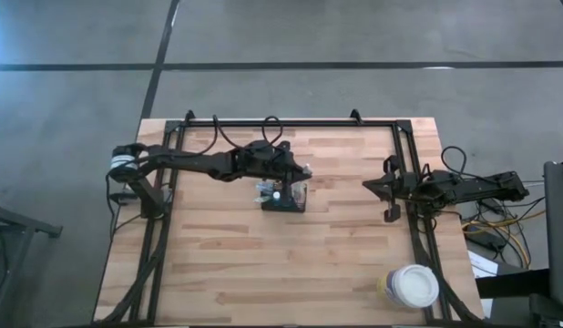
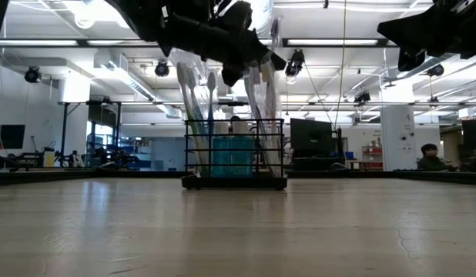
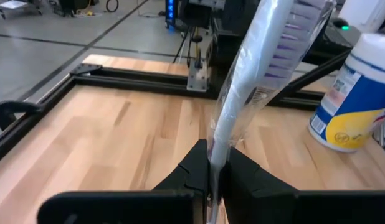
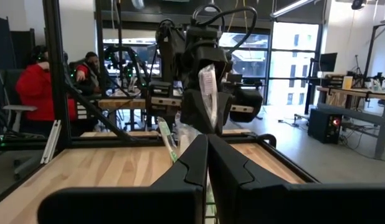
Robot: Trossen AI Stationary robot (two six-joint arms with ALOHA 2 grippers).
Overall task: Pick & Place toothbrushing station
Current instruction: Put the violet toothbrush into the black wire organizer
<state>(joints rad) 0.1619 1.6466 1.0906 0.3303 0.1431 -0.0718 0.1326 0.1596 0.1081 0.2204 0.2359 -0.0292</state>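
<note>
The left gripper [image 1: 295, 175] is squeezed shut on a toothbrush [image 3: 255, 93] that is wrapped in clear plastic. It holds the brush near the bottom end, bristles up, so the brush can stand tall in a slot. The gripper hangs right over the toothbrushing station [image 2: 235, 160], a little black wire caddy that sits on the tabletop [image 1: 227, 264] near the middle. Other wrapped brushes already stand in it (a blue thing sits inside too). The right gripper [image 1: 388, 191] waits off to the right side, closed and holding nothing. A round tub with a white lid [image 1: 411, 286] sits at the near right corner, out of the way.
</note>
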